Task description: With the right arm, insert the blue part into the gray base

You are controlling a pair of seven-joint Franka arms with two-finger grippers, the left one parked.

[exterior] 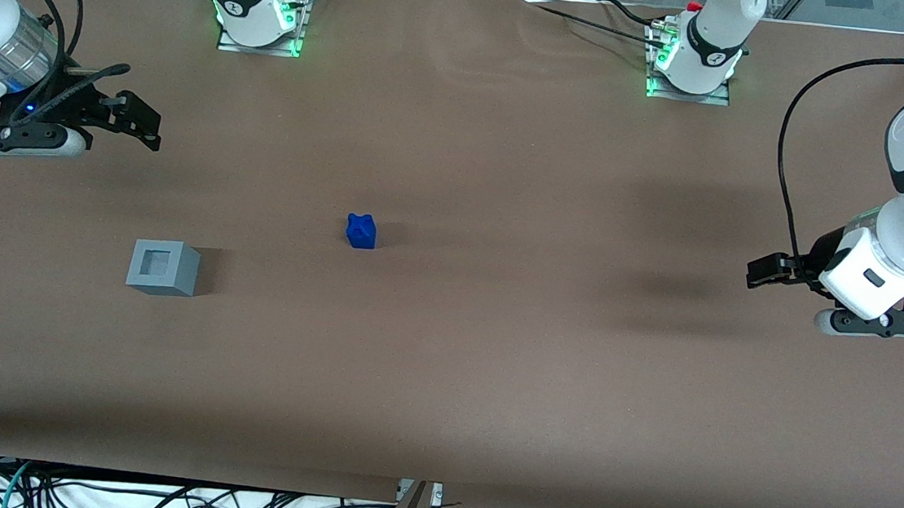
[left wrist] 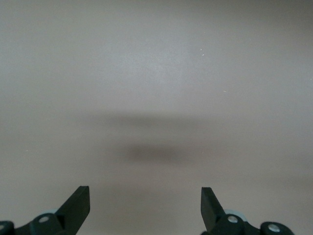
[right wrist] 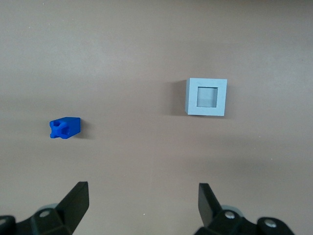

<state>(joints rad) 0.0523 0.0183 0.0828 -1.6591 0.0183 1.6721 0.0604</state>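
Brown table (exterior: 508, 169) lies under the right arm's gripper (exterior: 140, 122), which hangs empty, fingers apart, above the working arm's end. Nothing looks started: the blue part (exterior: 361, 230) sits alone mid-table, well apart from the gray base (exterior: 163, 267), whose recess seems empty.

Robot lab: bolted arm bases (exterior: 256, 20), cables (exterior: 152, 498).
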